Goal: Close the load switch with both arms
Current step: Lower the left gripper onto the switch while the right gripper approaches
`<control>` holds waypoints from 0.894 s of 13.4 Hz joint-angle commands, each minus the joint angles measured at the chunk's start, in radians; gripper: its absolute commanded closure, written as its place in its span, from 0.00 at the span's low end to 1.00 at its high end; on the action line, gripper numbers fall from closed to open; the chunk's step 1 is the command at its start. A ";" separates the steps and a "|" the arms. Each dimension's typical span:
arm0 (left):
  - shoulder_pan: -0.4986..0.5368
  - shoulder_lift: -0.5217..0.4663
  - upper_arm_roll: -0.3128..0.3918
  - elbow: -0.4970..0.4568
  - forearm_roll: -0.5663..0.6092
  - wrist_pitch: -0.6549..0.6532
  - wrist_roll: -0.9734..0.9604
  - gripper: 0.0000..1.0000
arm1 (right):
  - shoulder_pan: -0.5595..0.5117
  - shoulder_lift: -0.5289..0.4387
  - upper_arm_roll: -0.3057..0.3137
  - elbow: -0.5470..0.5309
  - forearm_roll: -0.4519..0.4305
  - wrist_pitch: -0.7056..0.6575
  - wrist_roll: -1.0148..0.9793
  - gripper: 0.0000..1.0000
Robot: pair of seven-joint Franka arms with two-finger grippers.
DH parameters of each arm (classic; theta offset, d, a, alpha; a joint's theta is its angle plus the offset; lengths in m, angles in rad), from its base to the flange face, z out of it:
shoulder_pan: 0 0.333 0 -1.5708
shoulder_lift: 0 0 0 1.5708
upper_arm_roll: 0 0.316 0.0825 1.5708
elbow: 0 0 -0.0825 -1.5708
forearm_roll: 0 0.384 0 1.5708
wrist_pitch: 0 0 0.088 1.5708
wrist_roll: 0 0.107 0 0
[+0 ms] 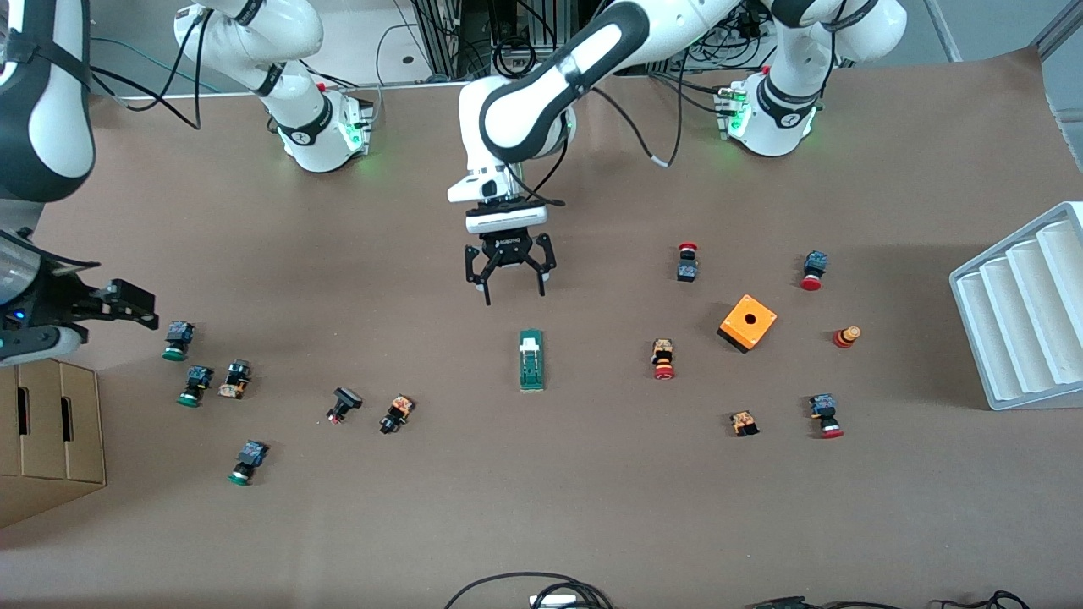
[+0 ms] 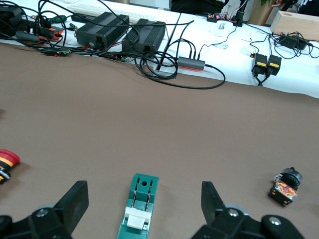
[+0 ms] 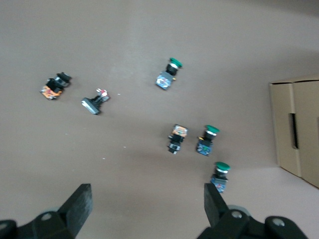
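Observation:
The load switch [image 1: 531,359] is a narrow green block that lies flat in the middle of the table, its white lever piece at the end toward the arms' bases. My left gripper [image 1: 514,294] hangs open over bare table just off that lever end. In the left wrist view the load switch [image 2: 139,209] shows between the spread fingers of the left gripper [image 2: 143,191], untouched. My right gripper [image 1: 140,306] is open and empty at the right arm's end of the table. In its wrist view the right gripper [image 3: 148,194] is over bare table beside the green-capped buttons [image 3: 212,134].
Green-capped buttons [image 1: 178,340] and a cardboard box [image 1: 51,431] sit at the right arm's end. Toward the left arm's end are red-capped buttons [image 1: 663,359], an orange box with a hole [image 1: 747,322] and a white ribbed tray [image 1: 1015,321]. Cables [image 1: 541,592] lie at the front edge.

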 commanded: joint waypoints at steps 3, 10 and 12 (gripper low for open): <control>-0.001 0.082 -0.006 0.008 0.135 -0.030 -0.127 0.00 | 0.031 0.053 0.005 0.015 0.107 0.000 0.166 0.00; -0.018 0.193 -0.007 0.014 0.290 -0.116 -0.254 0.00 | 0.244 0.165 -0.002 0.065 0.211 0.062 0.714 0.00; -0.031 0.205 -0.007 0.013 0.310 -0.125 -0.270 0.00 | 0.314 0.197 -0.002 0.064 0.236 0.133 0.893 0.00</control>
